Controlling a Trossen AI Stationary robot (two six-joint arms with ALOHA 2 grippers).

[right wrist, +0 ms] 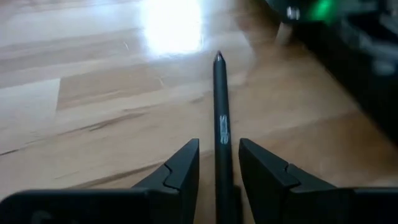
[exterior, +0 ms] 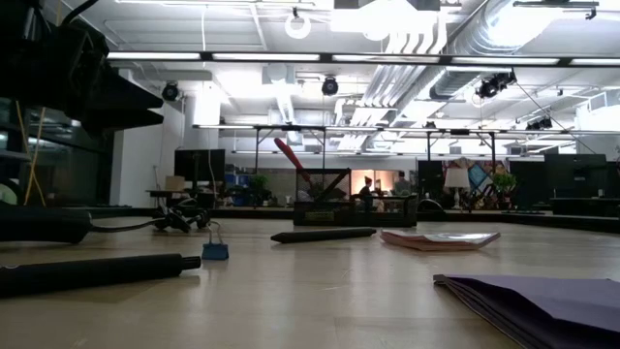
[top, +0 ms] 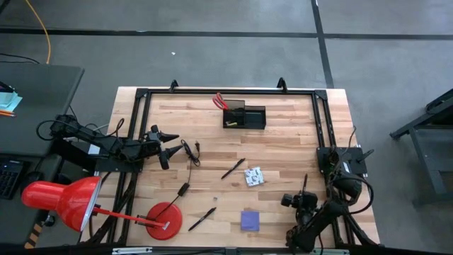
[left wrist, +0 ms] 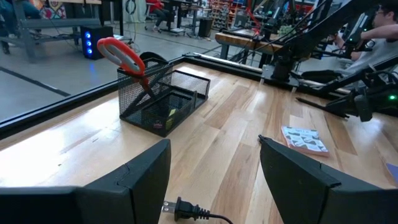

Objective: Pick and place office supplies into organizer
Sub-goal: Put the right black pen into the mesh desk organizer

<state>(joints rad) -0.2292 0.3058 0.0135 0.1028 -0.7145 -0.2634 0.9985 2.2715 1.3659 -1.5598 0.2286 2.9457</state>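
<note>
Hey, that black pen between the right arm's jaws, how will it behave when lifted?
The black pen looks stiff and slim, so probably light. Gripped near one end, it may tilt. Being round, it would likely roll on the table if dropped.

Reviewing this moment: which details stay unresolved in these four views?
- Right gripper: a pen lies between its fingers; clamped or loose, unclear.
- High view: right gripper too small to read.
- Organizer: the yellow piece shows only small, unidentifiable.
- Low view: sticky-note pad cut off by the edge.
</note>
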